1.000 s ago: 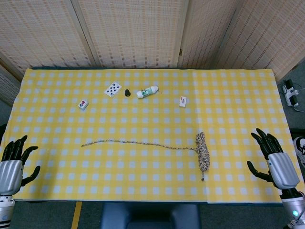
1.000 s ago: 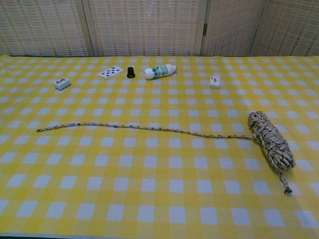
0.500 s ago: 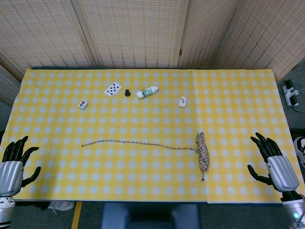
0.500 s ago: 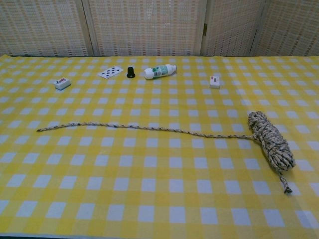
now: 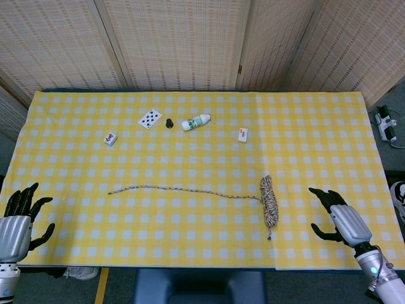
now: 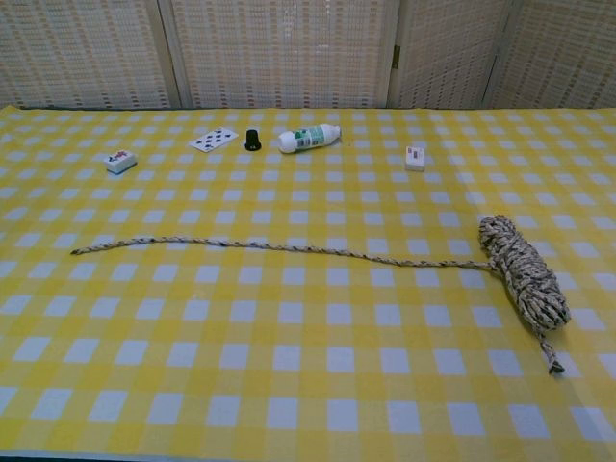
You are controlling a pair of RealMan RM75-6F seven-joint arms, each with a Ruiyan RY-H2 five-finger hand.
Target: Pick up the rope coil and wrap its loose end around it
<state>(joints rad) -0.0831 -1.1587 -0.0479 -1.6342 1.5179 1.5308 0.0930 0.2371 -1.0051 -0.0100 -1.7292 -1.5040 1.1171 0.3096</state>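
Observation:
A speckled rope coil lies on the yellow checked table at the right of centre. Its loose end trails leftward across the cloth as a long thin strand. My right hand hovers over the table's front right corner, fingers spread, empty, a short way right of the coil. At the front left corner my left hand hangs off the table edge, fingers apart, holding nothing. Neither hand appears in the chest view.
Toward the back lie a playing card, a small black cap, a white bottle on its side, a tile at the left and a small white block at the right.
My right hand has moved left and inward over the table's front right corner, closer to the coil. The left hand has barely shifted. The rope lies unmoved.

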